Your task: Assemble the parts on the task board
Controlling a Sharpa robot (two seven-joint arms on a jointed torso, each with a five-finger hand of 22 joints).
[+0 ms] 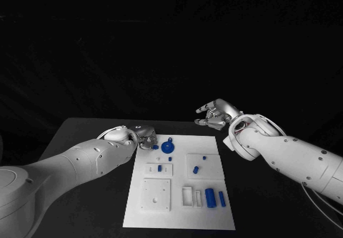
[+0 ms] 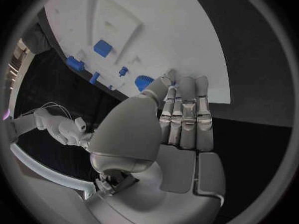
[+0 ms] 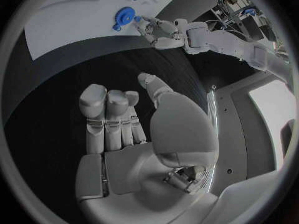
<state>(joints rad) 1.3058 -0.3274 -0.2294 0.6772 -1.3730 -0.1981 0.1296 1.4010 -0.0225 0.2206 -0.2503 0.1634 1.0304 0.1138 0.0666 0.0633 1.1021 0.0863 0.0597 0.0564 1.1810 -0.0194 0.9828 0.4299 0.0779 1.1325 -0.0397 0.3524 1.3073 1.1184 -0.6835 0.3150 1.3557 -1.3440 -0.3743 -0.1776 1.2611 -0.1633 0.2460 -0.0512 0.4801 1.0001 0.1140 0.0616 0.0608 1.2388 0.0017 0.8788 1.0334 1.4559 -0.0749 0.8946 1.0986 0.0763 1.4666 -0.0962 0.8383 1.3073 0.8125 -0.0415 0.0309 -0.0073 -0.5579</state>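
Note:
The white task board [image 1: 179,218] lies in the middle of the black table. My left hand [image 1: 143,136] is at its far left corner, fingers bent and close together [image 2: 186,109], thumb tip against them. A small blue piece [image 1: 155,147] lies right at those fingertips; whether it is pinched is unclear. Beside it a round toothed blue part [image 1: 168,147] [image 2: 143,82] [image 3: 126,14] rests on the board. My right hand [image 1: 214,115] [image 3: 118,124] hangs above the table beyond the far right corner, holding nothing. The right wrist view shows my left hand [image 3: 163,30] too.
Nearer on the board lie a thick blue cylinder [image 1: 210,197] and a slim blue bar [image 1: 222,199] by open slots. Small blue pegs [image 1: 159,168] [image 1: 195,169] stand in the raised white blocks mid-board. A square white block [image 1: 156,194] sits near left.

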